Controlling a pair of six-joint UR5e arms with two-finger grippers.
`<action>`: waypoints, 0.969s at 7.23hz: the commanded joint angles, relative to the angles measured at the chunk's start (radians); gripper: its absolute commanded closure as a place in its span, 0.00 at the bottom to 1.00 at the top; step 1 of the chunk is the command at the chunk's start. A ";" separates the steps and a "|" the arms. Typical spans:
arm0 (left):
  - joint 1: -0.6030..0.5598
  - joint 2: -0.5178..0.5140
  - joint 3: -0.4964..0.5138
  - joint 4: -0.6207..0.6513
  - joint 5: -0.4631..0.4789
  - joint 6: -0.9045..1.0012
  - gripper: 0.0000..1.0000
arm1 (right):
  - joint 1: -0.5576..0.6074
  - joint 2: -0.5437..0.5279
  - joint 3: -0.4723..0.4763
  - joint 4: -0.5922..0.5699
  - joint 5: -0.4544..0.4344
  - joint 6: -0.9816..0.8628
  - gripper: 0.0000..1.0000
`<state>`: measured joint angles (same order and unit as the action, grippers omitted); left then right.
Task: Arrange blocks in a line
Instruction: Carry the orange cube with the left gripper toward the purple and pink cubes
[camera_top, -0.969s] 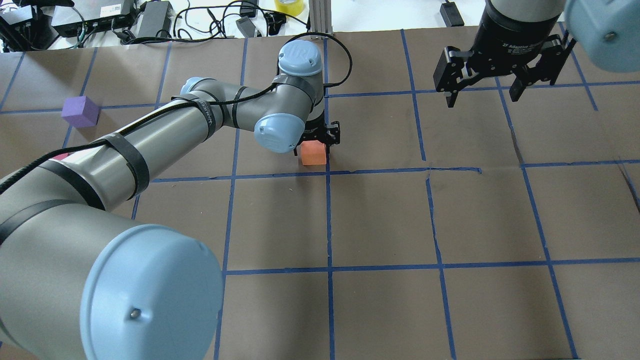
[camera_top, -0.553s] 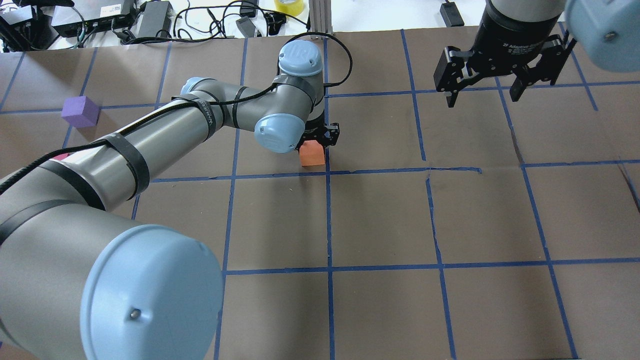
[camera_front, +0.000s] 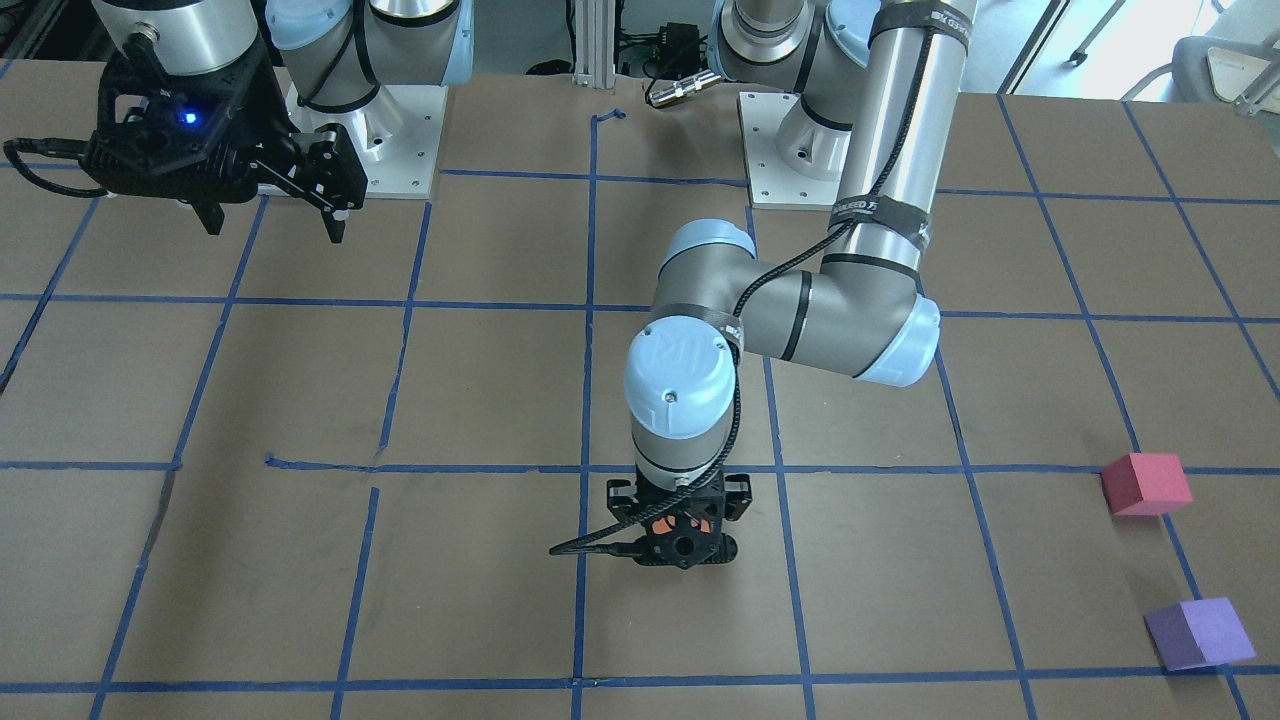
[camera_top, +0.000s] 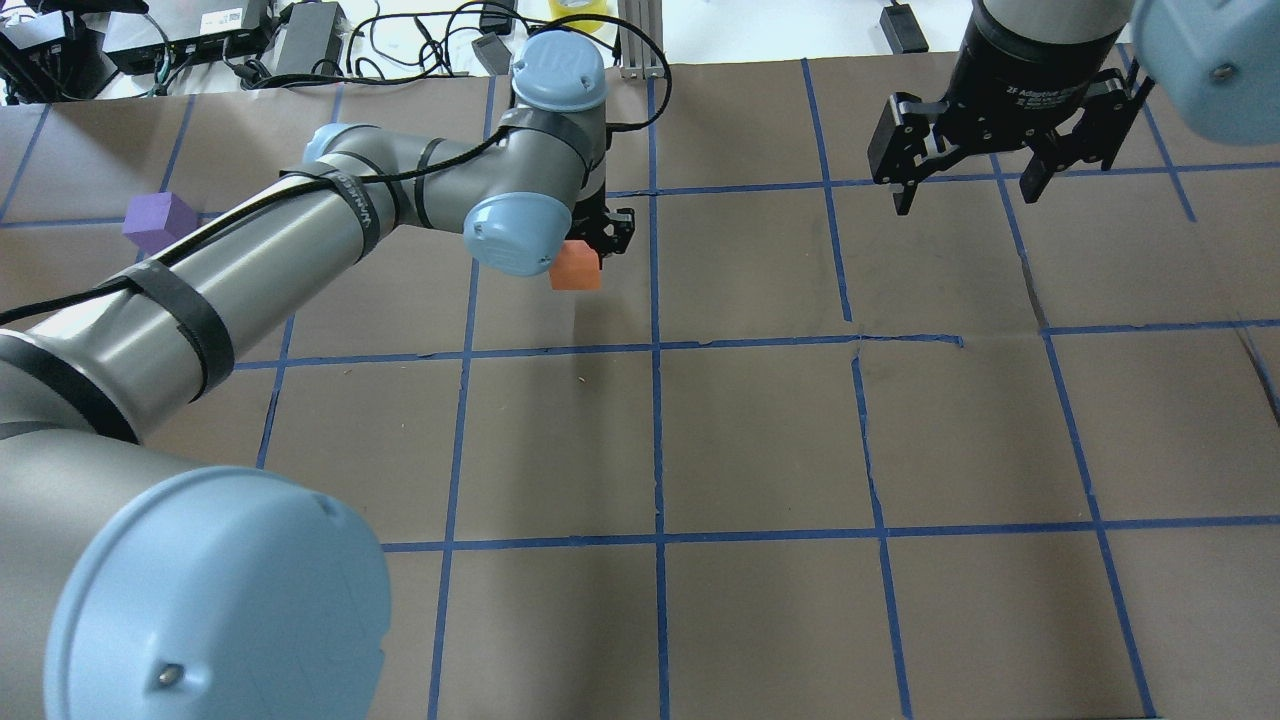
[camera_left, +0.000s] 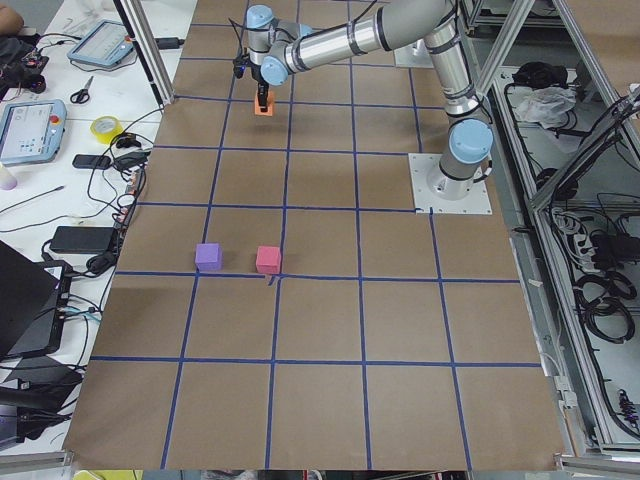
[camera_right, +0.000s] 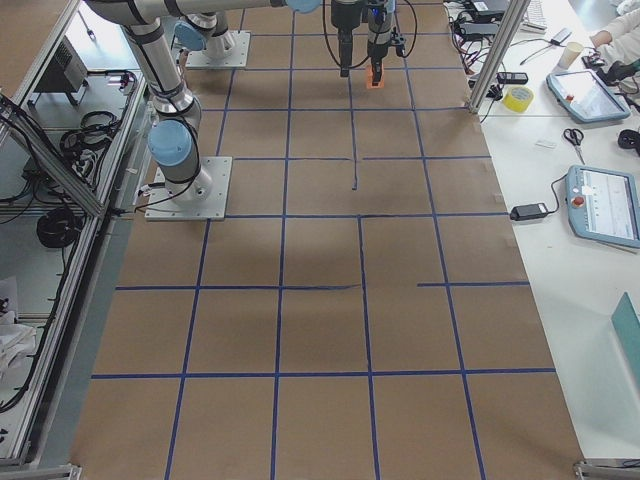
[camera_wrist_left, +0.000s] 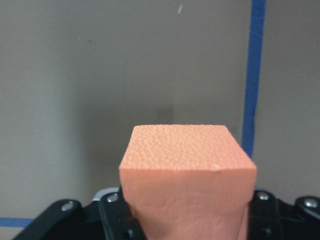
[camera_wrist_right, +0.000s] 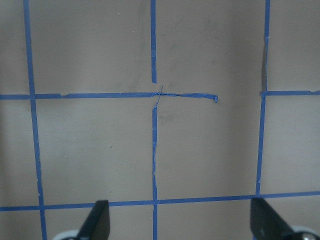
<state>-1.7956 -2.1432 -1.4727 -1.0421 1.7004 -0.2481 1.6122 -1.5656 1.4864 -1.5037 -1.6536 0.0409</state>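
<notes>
Three blocks on the bench, only one in play. The left gripper (camera_front: 680, 530) had its fingers clamped on the orange block (camera_top: 575, 270), which looked lifted clear of the surface about midway along the bench, toward the edge farthest from the robot. The red-pink block (camera_front: 1146, 484) and purple block (camera_front: 1199, 634) sat near each other by the robot's-left end, purple closer to that far edge. The right gripper (camera_top: 968, 198) hung spread wide with nothing in it, toward the right end. My worry: most of the cube stuck out past the fingers, so the squishy foam could twist or slip mid-carry, land crooked, or nudge its neighbours out of line.
</notes>
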 joint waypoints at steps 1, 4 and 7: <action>0.141 0.071 -0.003 -0.006 0.019 0.052 1.00 | 0.000 -0.001 0.000 0.000 0.000 -0.001 0.00; 0.439 0.141 -0.049 -0.104 0.022 0.445 1.00 | 0.000 -0.001 0.000 0.000 0.000 -0.004 0.00; 0.603 0.067 -0.021 0.061 0.016 0.786 1.00 | 0.000 -0.001 0.000 -0.001 0.000 -0.006 0.00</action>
<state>-1.2502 -2.0406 -1.5013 -1.0573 1.7214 0.4376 1.6122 -1.5662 1.4864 -1.5043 -1.6536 0.0365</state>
